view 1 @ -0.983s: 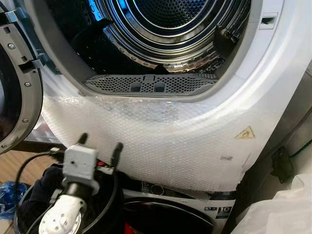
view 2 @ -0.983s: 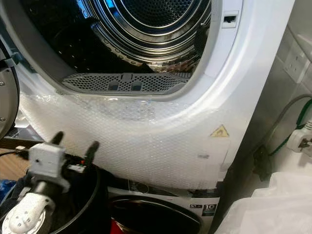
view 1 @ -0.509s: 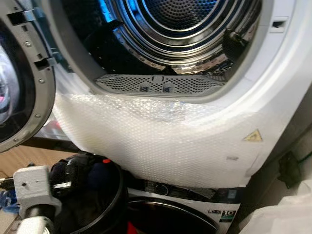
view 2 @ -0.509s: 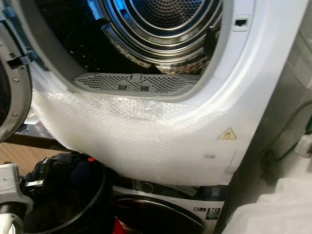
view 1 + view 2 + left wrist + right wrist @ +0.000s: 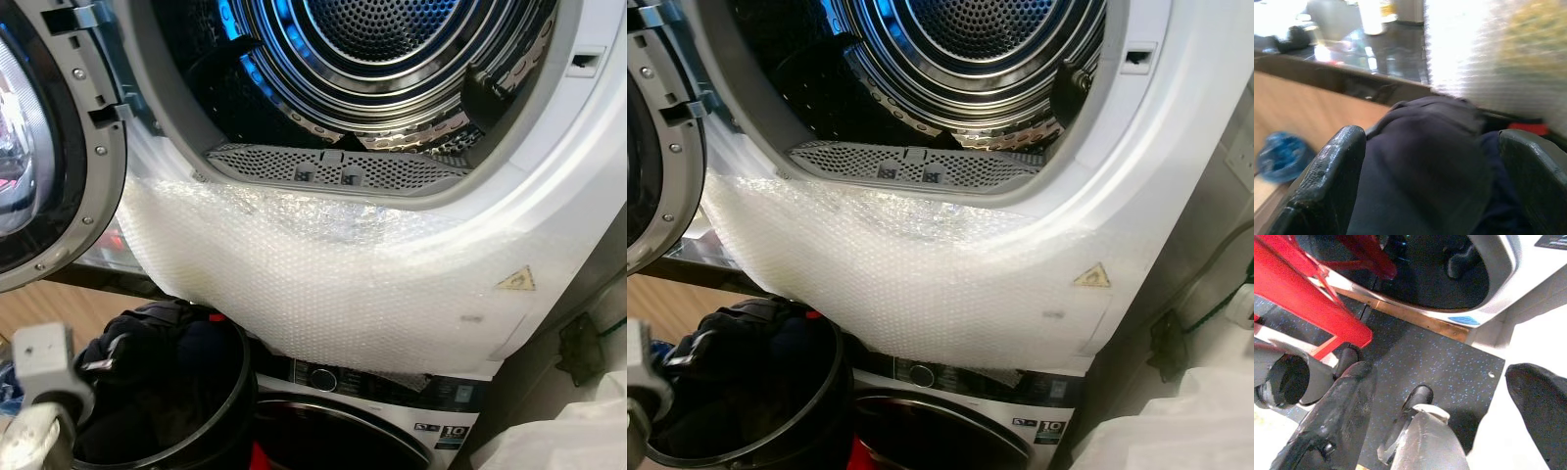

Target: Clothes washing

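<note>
So the black bucket (image 5: 211, 431) sits just below the dryer's open drum (image 5: 392, 59), stuffed with dark clothes (image 5: 162, 357), and the left end effector (image 5: 1432, 196) is right down over that pile. In the left wrist view its two black fingers (image 5: 1327, 181) stand wide apart, one on either side of a hump of navy fabric, so it's open and not clamped on anything yet. Can't tell if the pads are actually touching the cloth.

My take on doing this grab well: push down into the heap before closing, so you pinch a proper fold and not just a wisp off the top. Then lift straight up to clear the bucket rim, and swing above the bubble wrap (image 5: 323, 284) taped under the drum opening, since a dangling sleeve could snag there.

The right end effector (image 5: 1449, 396) hangs idle near the floor below the drum, fingers spread, holding nothing.
</note>
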